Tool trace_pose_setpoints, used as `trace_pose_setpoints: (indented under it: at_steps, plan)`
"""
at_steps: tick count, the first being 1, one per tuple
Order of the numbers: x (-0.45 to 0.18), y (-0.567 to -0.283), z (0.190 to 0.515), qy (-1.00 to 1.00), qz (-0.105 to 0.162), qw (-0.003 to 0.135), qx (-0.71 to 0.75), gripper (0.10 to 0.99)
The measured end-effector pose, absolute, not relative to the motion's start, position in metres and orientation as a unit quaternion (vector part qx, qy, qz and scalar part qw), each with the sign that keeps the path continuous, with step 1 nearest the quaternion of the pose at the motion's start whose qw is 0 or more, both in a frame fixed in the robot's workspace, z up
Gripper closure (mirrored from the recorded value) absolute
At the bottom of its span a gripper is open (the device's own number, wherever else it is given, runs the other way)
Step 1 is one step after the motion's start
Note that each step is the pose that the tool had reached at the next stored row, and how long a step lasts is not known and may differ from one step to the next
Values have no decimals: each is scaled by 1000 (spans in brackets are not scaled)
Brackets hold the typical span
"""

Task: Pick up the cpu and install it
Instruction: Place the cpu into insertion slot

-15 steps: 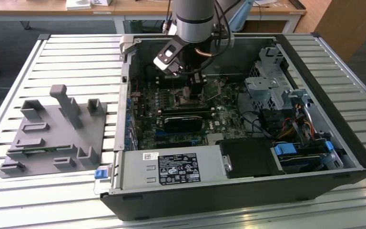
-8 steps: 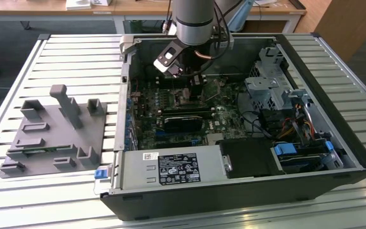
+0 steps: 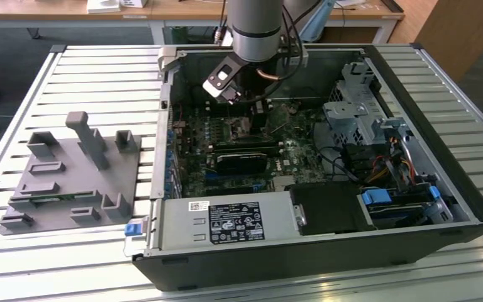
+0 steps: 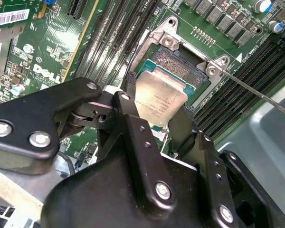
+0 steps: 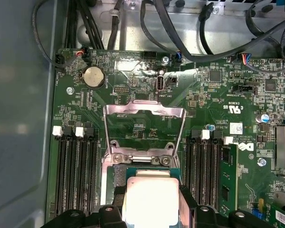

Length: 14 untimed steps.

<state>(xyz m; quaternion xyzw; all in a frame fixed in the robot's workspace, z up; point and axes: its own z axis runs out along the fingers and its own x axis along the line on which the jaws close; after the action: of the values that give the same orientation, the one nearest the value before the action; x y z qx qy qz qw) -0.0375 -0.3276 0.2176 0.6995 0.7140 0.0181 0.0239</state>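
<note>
1. Exterior view: I'm looking from high up and well back, down across the slatted table into the open computer case. The whole case fits, with the arm reaching in at the far side.
2. First wrist view: I'm close in now, facing almost straight down onto the motherboard, with the open socket near the middle.
3. Second wrist view: closer still and tilted, peering past the black body of the gripper at the same socket.
4. Both wrist views share the socket, the cpu at it, and the memory slots flanking it. The exterior view takes in that same board from afar.
</note>
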Motion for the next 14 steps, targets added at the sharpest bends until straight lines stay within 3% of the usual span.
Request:
trace_pose_setpoints:
  at_steps: [14]
  plan:
    - [-38, -322, 212, 714, 18, 24, 700, 561]
